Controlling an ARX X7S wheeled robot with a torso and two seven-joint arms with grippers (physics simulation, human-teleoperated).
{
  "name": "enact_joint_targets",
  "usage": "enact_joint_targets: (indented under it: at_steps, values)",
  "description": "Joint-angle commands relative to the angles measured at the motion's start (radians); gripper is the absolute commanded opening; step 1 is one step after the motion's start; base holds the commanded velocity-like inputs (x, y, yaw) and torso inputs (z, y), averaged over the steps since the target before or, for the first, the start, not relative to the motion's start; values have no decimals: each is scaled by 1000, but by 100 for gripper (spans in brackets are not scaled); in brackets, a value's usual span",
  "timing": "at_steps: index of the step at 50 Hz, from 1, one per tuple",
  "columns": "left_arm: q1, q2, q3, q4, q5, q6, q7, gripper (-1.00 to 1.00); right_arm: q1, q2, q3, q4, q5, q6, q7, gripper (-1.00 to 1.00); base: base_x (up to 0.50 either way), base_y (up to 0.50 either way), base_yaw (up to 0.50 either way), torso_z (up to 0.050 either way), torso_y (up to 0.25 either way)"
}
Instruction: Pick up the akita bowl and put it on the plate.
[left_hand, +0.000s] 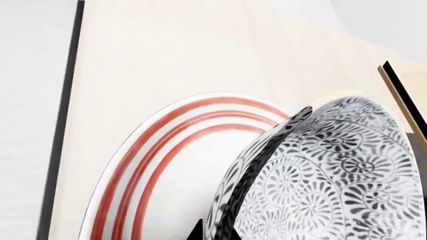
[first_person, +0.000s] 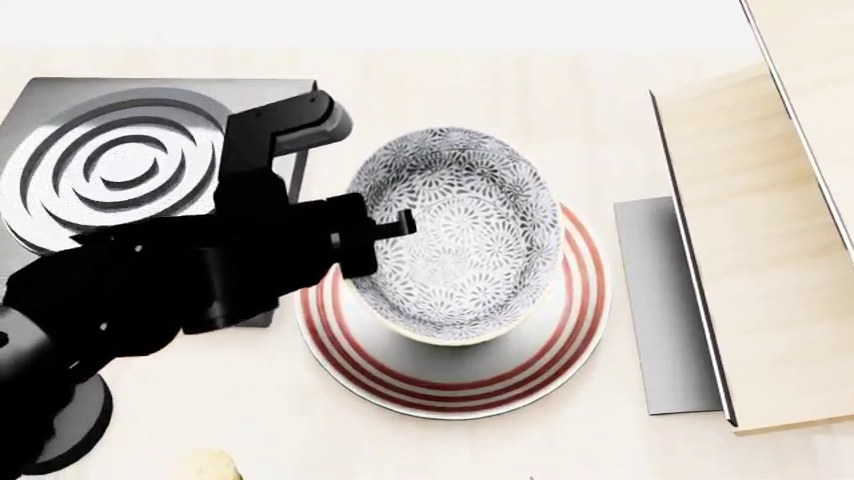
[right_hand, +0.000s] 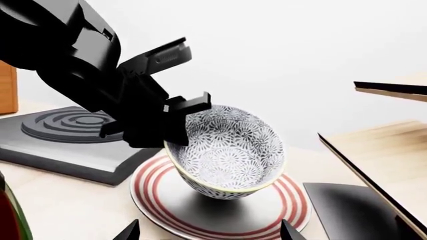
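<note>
A pale wood-grain countertop (first_person: 561, 90) fills the scene, backed by a plain white wall in the right wrist view. A square grey burner (first_person: 120, 165) with circular grooves is set at the far left of the head view, and pale wooden panels with dark edges (first_person: 747, 250) are stood along the right side, a flat grey slab (first_person: 661, 300) lying beside them.

The plate (first_person: 561, 350) — white, ringed in red — is laid flat on the counter near the centre. The akita bowl (first_person: 461, 235) is held over it, its mouth turned upward but tipped, so that the rim is raised on the side gripped by the left gripper (first_person: 367, 235) and lowered on the opposite side. Being round, the bowl has no long axis across its rim; its central axis is leaned away from vertical. In the right wrist view the bowl's base (right_hand: 223, 192) is seen very close above the plate's middle, and whether contact is made cannot be told.

The left gripper's fingers are closed on the bowl's rim, one inside and one outside the wall. Of the right gripper (right_hand: 207, 231) only two dark fingertips (right_hand: 128, 232) are shown, set well apart with nothing between them
</note>
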Motion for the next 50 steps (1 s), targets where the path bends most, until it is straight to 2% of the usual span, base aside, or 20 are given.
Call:
enact_joint_targets:
  at_steps: [1,34,35,50]
  values:
    - [26,1,-22,12,-56,55,-21,-100,0,0,-5,3,0,-2,1,100,0,0,0,0,0]
    - [77,1,-17,37,-71,76,-27,-100,2,5,-7,9,7,-8,7,100,0,0,0,0,0]
    - [78,1,-19,34,-73,78,-31,100,3,5,-8,10,7,-9,6,100,0,0,0,0,0]
    - [65,1,-24,42,-47,80,-33,100,8,6,-13,5,4,-2,7,100,0,0,0,0,0]
